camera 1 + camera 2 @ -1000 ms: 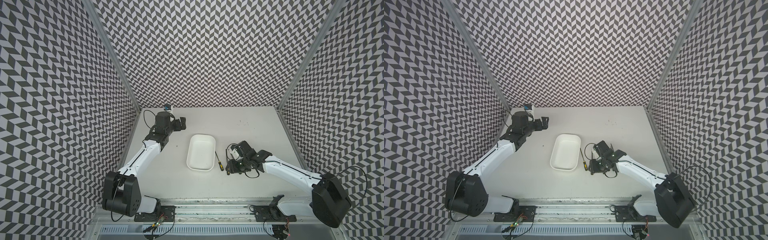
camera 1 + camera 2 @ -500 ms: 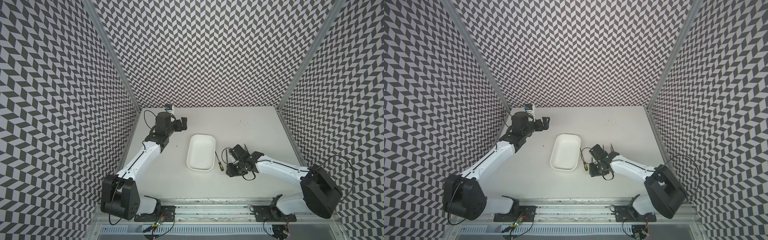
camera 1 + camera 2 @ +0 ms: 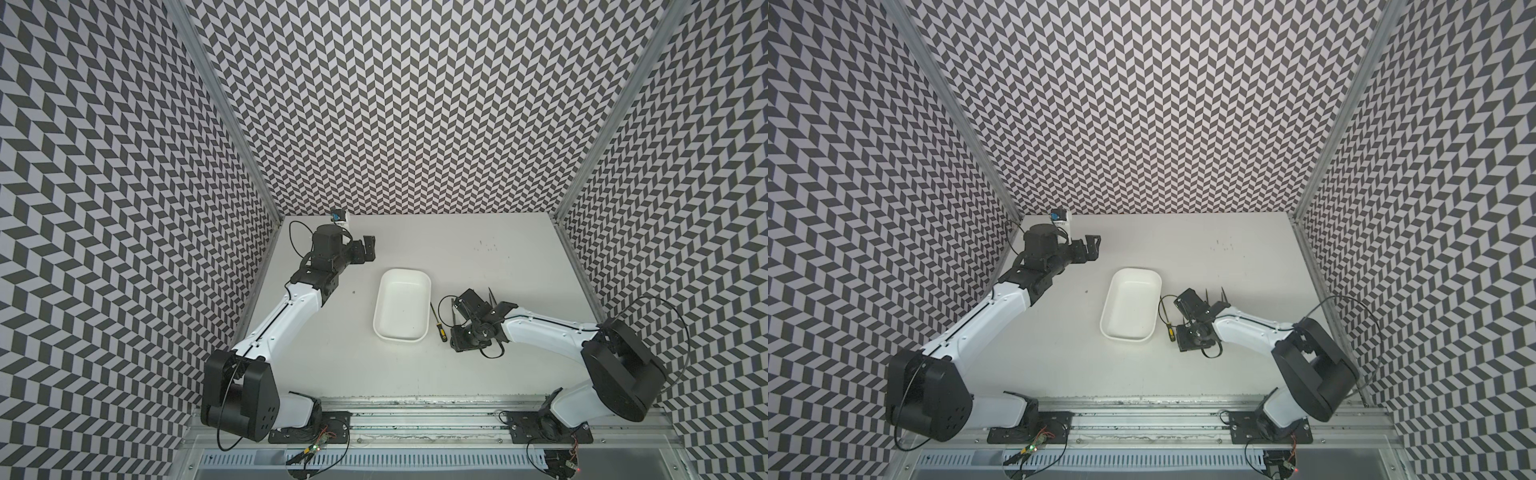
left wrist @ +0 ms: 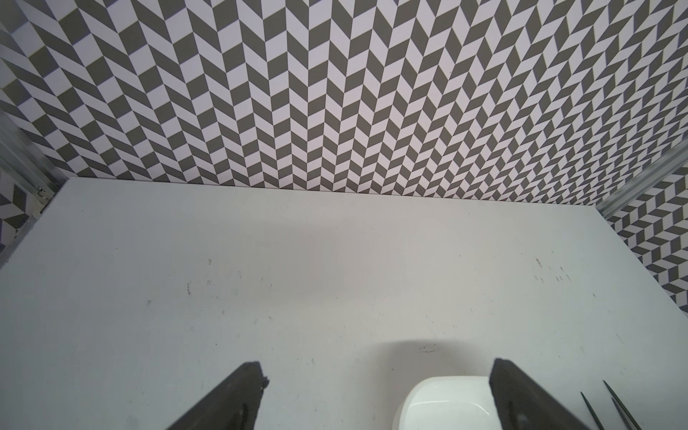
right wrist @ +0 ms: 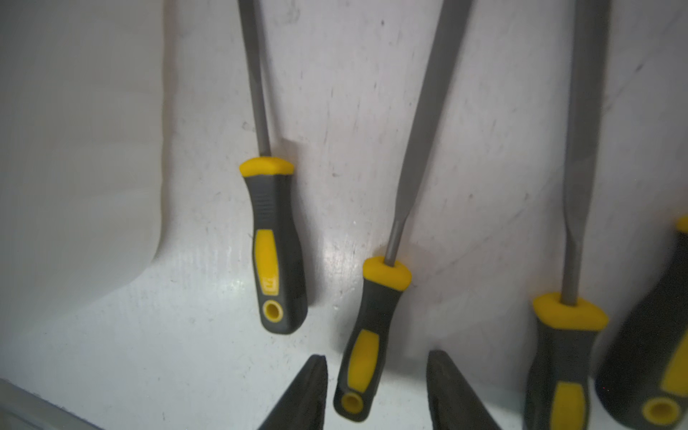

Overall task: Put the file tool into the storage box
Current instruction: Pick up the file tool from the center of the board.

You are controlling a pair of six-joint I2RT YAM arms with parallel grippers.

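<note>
The white storage box (image 3: 402,309) (image 3: 1131,305) lies mid-table and holds nothing. Just right of it several file tools with black-and-yellow handles lie side by side. The one nearest the box (image 3: 438,322) (image 3: 1168,322) (image 5: 275,242) is in plain sight. My right gripper (image 3: 465,328) (image 5: 376,372) hangs low over the row, open. Its fingertips (image 5: 311,387) straddle the handle of the second file tool (image 5: 372,335) with a gap on each side. My left gripper (image 3: 368,248) (image 4: 376,372) is open with nothing in it, behind and left of the storage box (image 4: 443,405).
Two more files (image 5: 566,353) (image 5: 655,353) lie beyond the straddled one, handles close together. Their thin tips (image 3: 490,293) (image 4: 610,405) point toward the back wall. Patterned walls close in the table on three sides; a metal rail runs along the front.
The right arm's elbow has swung inward to the left while its gripper stayed over the files. The left arm has hardly moved. Both grippers keep the same opening.
</note>
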